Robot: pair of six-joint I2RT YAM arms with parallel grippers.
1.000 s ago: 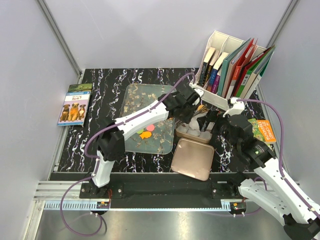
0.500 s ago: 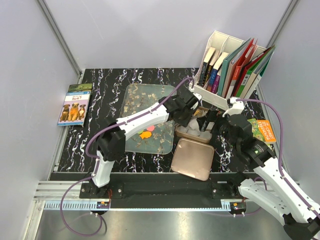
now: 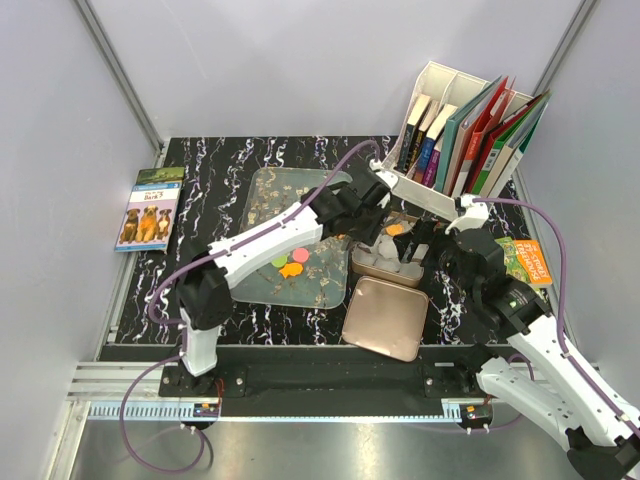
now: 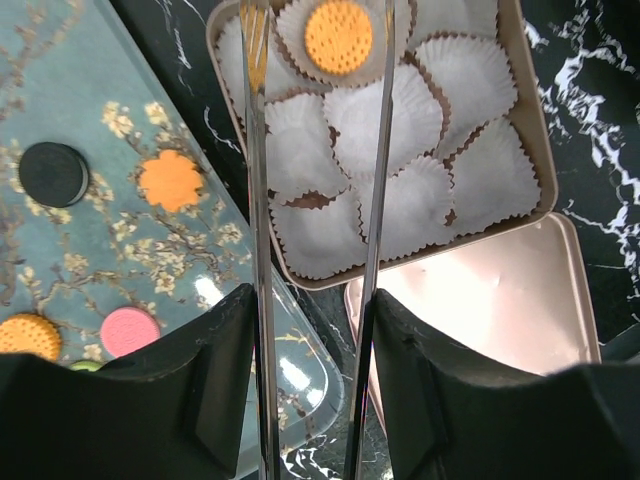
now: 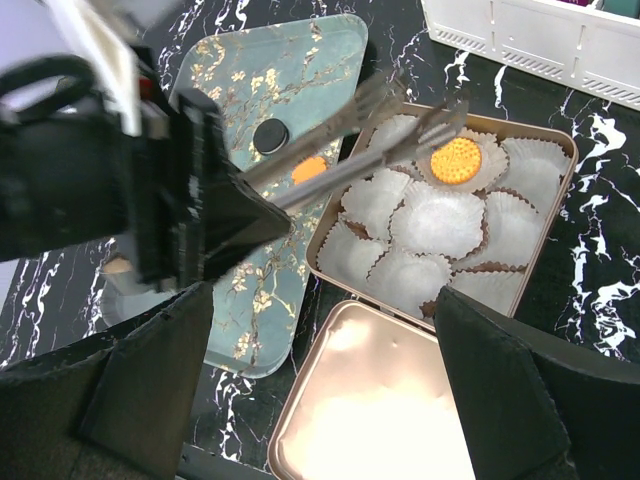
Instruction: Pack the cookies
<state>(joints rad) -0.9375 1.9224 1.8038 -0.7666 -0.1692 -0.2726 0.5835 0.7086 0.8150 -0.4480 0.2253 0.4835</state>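
Note:
An open gold tin (image 4: 529, 130) holds several white paper cups. One orange cookie (image 4: 338, 37) lies in a cup at its far side; it also shows in the right wrist view (image 5: 456, 160) and the top view (image 3: 396, 229). My left gripper (image 4: 312, 300) is half open, holding metal tongs (image 4: 262, 200), whose blades are apart and empty above the tin. On the floral tray (image 4: 60, 80) lie a black cookie (image 4: 52, 172), an orange flower-shaped one (image 4: 170, 180), a pink one (image 4: 130, 330) and another orange one (image 4: 28, 335). My right gripper (image 5: 322, 330) is open and empty above the tin's lid (image 5: 385, 400).
A white rack of books (image 3: 470, 130) stands at the back right, close behind the tin. A dog book (image 3: 150, 208) lies at the left table edge. A green and orange booklet (image 3: 525, 260) lies at the right, beside my right arm.
My left gripper has risen a little, its tongs still over the tin. The orange cookie now lies uncovered in a far paper cup. The right arm has hardly moved.

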